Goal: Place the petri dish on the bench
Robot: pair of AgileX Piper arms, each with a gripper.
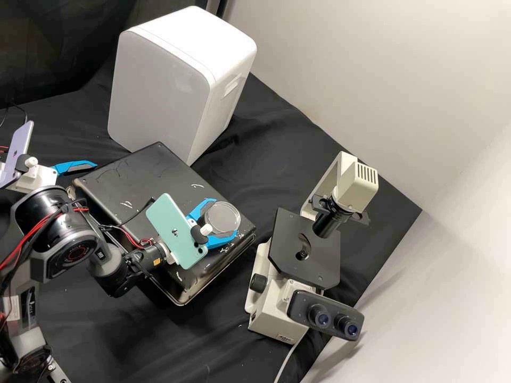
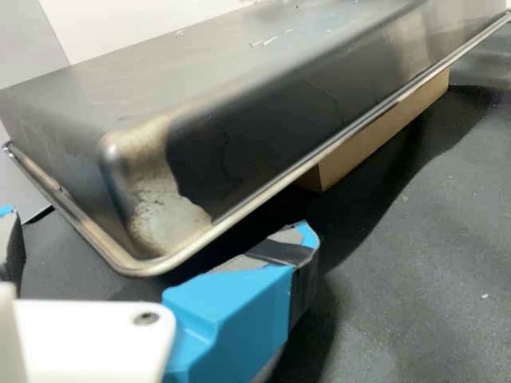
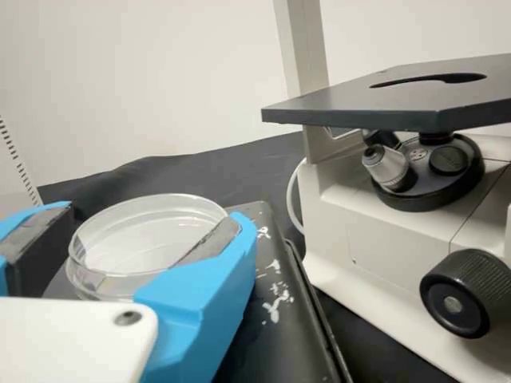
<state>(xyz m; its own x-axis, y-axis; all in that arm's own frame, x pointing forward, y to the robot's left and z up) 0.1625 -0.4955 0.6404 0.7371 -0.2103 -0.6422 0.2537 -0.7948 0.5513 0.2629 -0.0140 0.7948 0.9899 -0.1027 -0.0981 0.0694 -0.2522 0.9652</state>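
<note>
Gripping petri dish [image 1: 223, 217] across its rim w/ right gripper [image 3: 152, 239], blue fingers clamped on both sides, over near-right corner of upturned metal tray [image 1: 133, 181], microscope [image 1: 298, 266] just to the right. Judging step as carry-and-set-down: swinging dish off tray toward bare black bench [image 1: 277, 154], holding it level, steering wide of microscope stage, lowering till base is touching cloth before letting go. Noting left gripper [image 1: 77, 167] at far left beside tray's left edge, fingers apart w/ nothing btw them. Finding no readable writing; labels on arm & microscope base being too small to tell.
</note>
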